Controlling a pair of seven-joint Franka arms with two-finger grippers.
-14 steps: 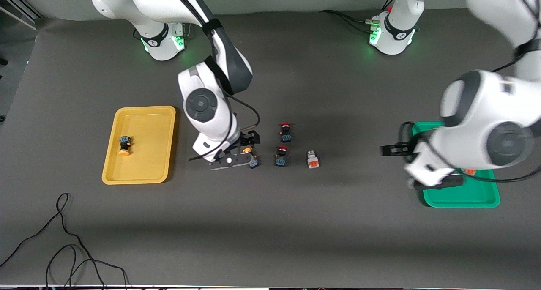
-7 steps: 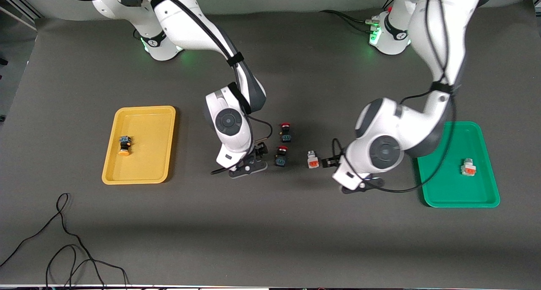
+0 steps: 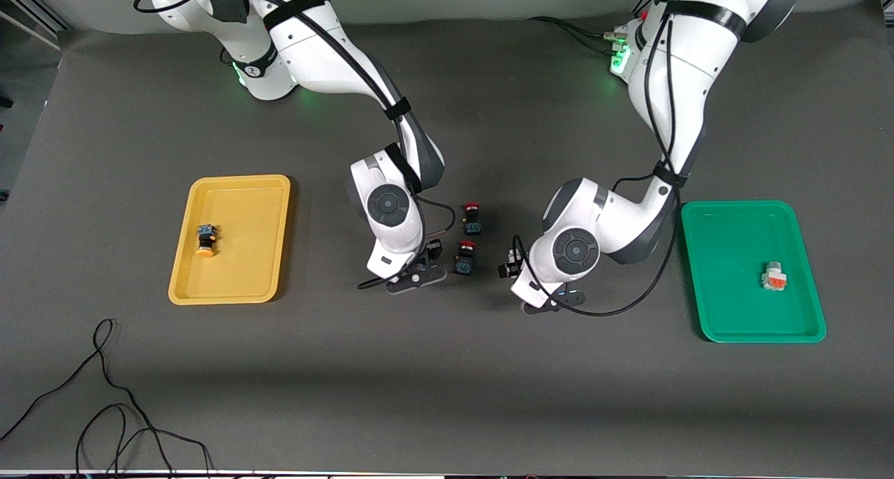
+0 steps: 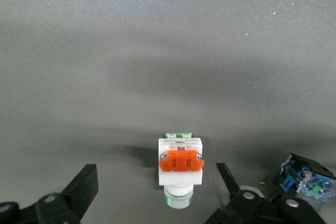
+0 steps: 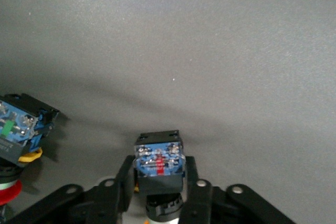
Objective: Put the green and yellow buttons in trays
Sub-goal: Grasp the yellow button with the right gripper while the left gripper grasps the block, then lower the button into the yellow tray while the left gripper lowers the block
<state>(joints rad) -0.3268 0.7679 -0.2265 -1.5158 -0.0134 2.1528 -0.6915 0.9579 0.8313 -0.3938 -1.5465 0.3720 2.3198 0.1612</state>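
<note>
Right gripper (image 5: pixel 157 192) fingers clamp a dark-bodied button (image 5: pixel 158 162); lift straight. Left gripper (image 4: pixel 155 195) fingers spread astride whitish-grey button (image 4: pixel 180 162): centre, then close.

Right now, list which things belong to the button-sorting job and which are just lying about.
Job:
yellow tray, holding an orange-capped button
green tray, holding a whitish button
second whitish button, between the fingers of the open left gripper
blue-bodied button, clamped in the right gripper

Lying about:
two red-capped buttons, between the grippers
black cable
</note>
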